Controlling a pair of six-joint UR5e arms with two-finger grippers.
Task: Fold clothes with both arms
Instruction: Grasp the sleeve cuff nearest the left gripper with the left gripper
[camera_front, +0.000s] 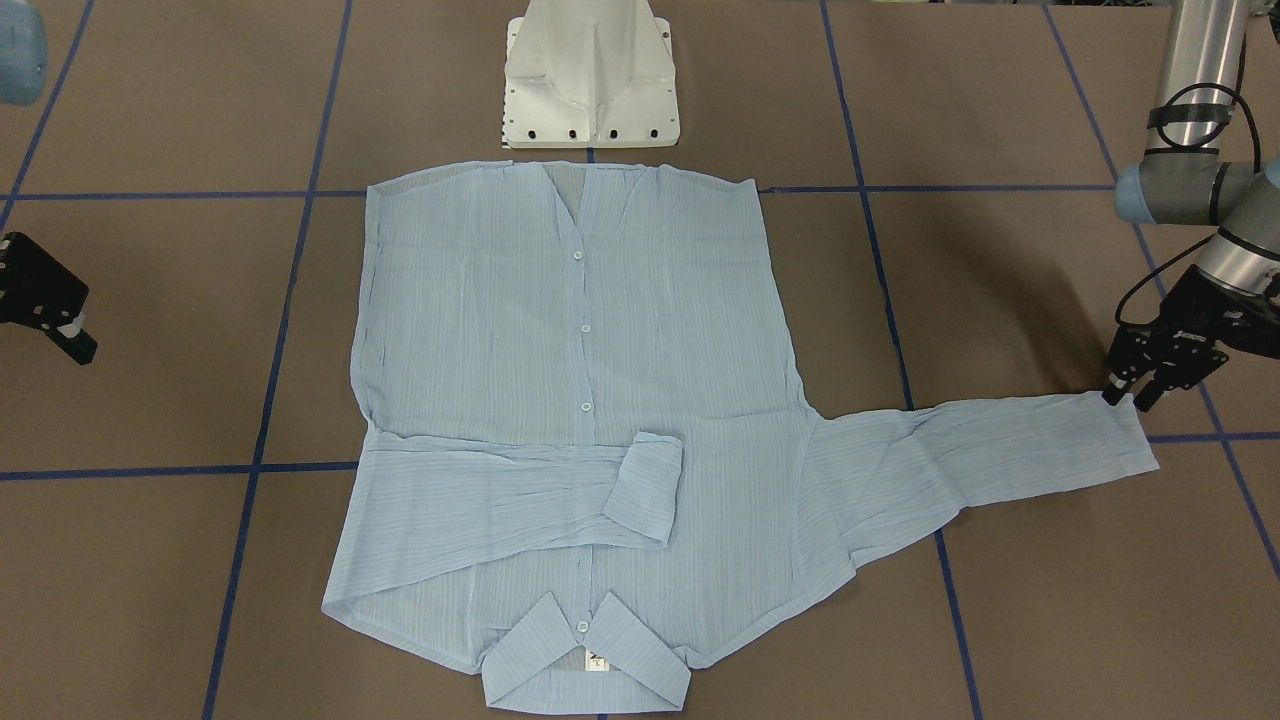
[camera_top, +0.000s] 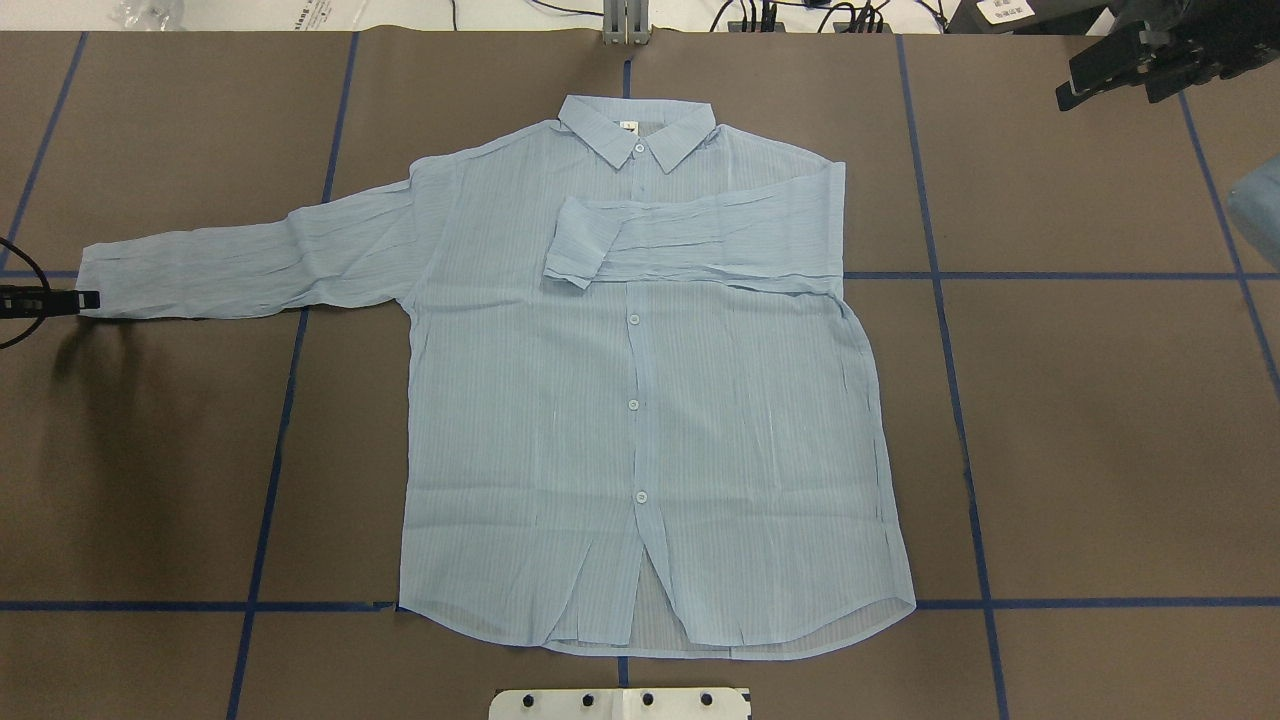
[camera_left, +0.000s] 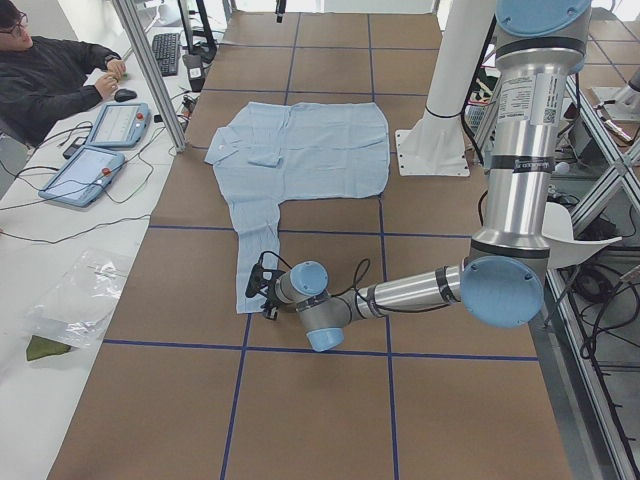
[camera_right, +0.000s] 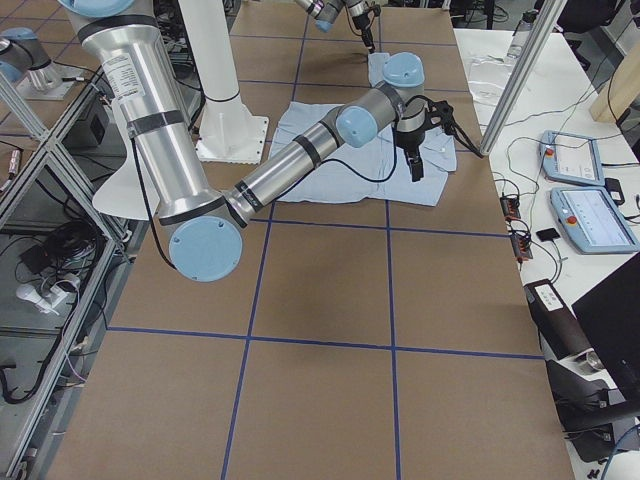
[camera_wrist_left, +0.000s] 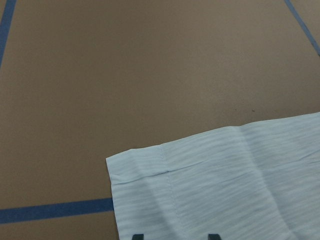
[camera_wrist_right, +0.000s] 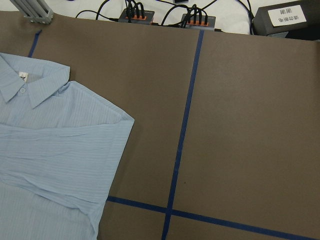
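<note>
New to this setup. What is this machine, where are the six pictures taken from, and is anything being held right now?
Two robot arms with two-finger grippers stand at a brown table. Four pictures come from fixed cameras: facing the robot, over its shoulders, each table end; two from wrist cameras. A light-blue shirt lies flat, one sleeve folded across its chest, the other stretched out. The left gripper is open at that sleeve's cuff, not gripping yet. The right gripper hangs aside, empty; open or shut, I cannot tell.
</note>
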